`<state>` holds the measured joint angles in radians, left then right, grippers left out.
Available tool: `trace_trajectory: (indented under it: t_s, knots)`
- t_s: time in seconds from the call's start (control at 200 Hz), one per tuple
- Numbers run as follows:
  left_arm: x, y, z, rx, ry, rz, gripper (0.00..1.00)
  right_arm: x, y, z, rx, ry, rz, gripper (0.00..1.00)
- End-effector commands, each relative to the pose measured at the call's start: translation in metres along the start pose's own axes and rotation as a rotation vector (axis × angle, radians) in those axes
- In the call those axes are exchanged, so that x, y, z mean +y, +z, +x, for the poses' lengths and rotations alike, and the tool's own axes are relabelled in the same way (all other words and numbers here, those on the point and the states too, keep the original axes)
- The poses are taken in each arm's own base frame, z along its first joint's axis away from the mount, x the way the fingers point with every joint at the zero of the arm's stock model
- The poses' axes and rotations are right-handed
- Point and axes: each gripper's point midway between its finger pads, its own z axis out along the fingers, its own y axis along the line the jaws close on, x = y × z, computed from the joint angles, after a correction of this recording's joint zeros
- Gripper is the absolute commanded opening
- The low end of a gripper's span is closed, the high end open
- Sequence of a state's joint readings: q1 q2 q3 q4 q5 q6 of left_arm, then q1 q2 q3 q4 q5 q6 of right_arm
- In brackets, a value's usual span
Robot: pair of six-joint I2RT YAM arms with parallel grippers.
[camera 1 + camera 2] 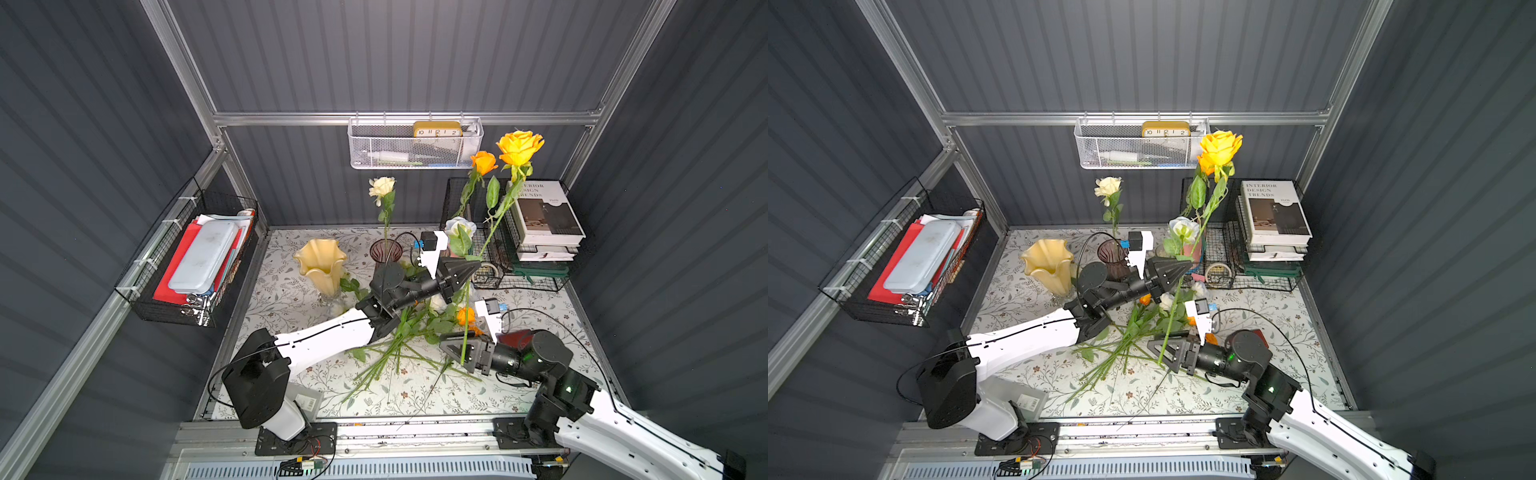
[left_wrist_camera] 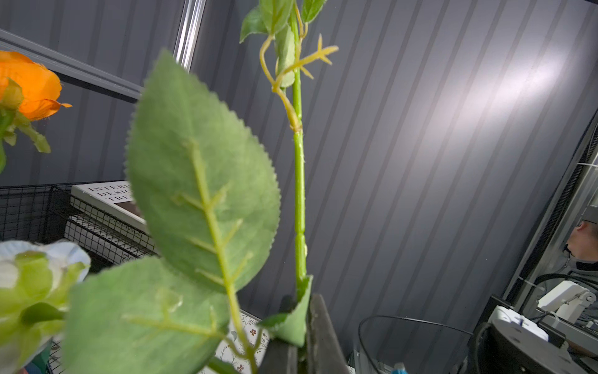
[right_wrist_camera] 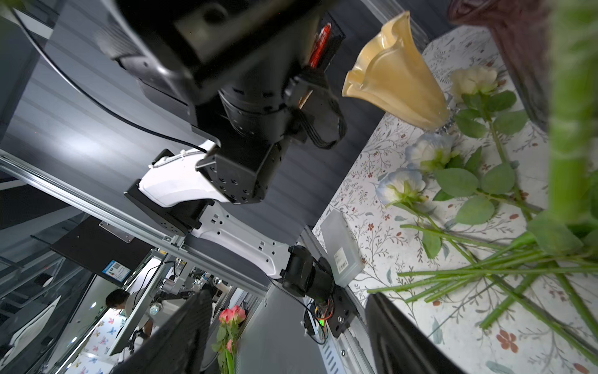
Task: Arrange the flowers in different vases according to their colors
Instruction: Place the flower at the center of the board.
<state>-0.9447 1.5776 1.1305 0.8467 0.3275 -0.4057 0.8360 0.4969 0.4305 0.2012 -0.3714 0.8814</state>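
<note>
Left hand (image 1: 476, 266) pinches a rose (image 1: 519, 146) by its stem, bloom at 12 o'clock. Right hand (image 1: 457, 355) gapes empty beside the stem's base. Best keep it vertical.

A white mesh basket (image 1: 415, 156) hung on the far wall, holding a yellow clock (image 1: 437, 129). On the left wall, a black wire basket (image 1: 166, 309) carried a grey case (image 1: 203, 255) (over red folders (image 1: 170, 286)). Stacked books (image 1: 544, 218) sat in a wire rack (image 1: 453, 203) at the far right.
</note>
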Motion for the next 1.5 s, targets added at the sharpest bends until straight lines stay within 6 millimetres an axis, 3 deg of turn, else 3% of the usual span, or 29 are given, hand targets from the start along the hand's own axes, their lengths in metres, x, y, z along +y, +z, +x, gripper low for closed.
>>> trace_trajectory:
  t_s: [0.0, 0.13, 0.225, 0.465, 0.615, 0.936, 1.011, 1.146, 1.221, 1.321, 1.491]
  knots:
    - [-0.003, 0.003, -0.010, -0.026, 0.044, 0.007, 0.08, -0.007, -0.012, -0.011, -0.064, -0.053, 0.089, 0.79]
    - [-0.004, 0.001, -0.009, -0.019, 0.041, 0.005, 0.08, -0.020, -0.034, -0.018, -0.076, -0.143, 0.255, 0.79]
    - [-0.006, 0.001, -0.008, -0.012, 0.039, 0.008, 0.08, -0.021, -0.040, -0.029, -0.126, -0.214, 0.285, 0.79]
    - [-0.012, -0.001, -0.004, -0.005, 0.029, 0.020, 0.09, -0.036, -0.023, -0.042, -0.076, -0.336, 0.414, 0.79]
    - [-0.018, -0.003, -0.005, -0.007, 0.022, 0.027, 0.09, -0.035, -0.024, -0.059, -0.123, -0.407, 0.461, 0.79]
    - [-0.028, -0.011, 0.002, 0.005, -0.002, 0.053, 0.09, -0.051, -0.013, -0.077, -0.135, -0.400, 0.499, 0.76]
    - [-0.030, -0.013, 0.002, 0.003, -0.007, 0.060, 0.09, -0.058, -0.008, -0.079, -0.132, -0.366, 0.477, 0.67]
    - [-0.033, -0.017, 0.008, 0.021, -0.028, 0.071, 0.15, -0.059, -0.005, -0.083, -0.138, -0.352, 0.466, 0.22]
    - [-0.033, -0.019, 0.011, 0.028, -0.032, 0.073, 0.29, -0.057, -0.006, -0.083, -0.136, -0.354, 0.467, 0.00]
    - [-0.030, -0.018, 0.016, 0.042, -0.041, 0.064, 0.50, -0.057, -0.009, -0.083, -0.129, -0.344, 0.484, 0.00]
    - [-0.023, -0.021, 0.016, 0.039, -0.045, 0.024, 0.62, -0.066, -0.018, -0.081, -0.119, -0.333, 0.555, 0.00]
